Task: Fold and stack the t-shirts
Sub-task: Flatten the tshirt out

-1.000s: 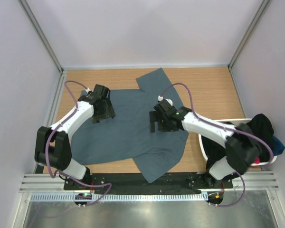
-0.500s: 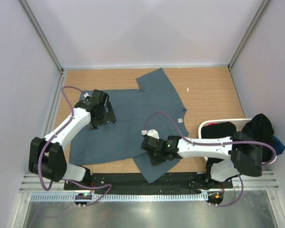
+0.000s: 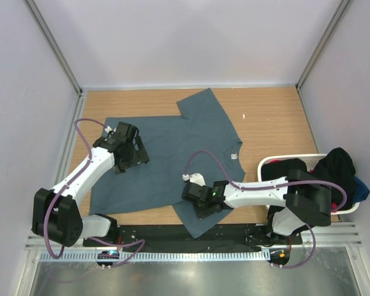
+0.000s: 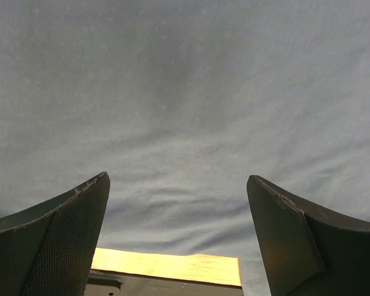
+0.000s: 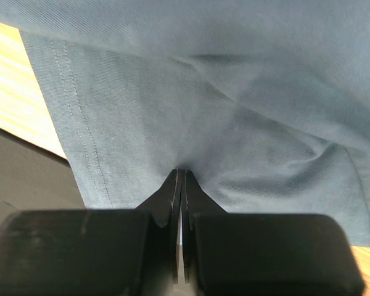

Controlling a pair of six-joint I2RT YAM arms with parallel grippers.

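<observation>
Slate blue-grey knit, matte and fine-ribbed: the t-shirt [image 3: 166,163] lies spread over the wood-grain desk [image 3: 277,117], mostly flat, with soft shallow ripples. Its round neck faces the right side. One sleeve points to the far edge, and the near sleeve [image 3: 203,219] runs over the desk's front edge.

Left pincer [image 4: 179,179]: released, jaws wide apart. The dark textured fingers [image 4: 74,216] sit low over the shirt's left part, with plain cloth between them and no grip.

Right pincer [image 5: 180,176]: clenched, black tips pressed together on a pinch of the t-shirt near that sleeve. Creases radiate from the pinch. A double-stitched hem [image 5: 74,111] runs just beside it.

A white plastic basket [image 3: 266,165] stands at the desk's right edge, with a crumpled black shirt [image 3: 339,163] draped over its rim.
</observation>
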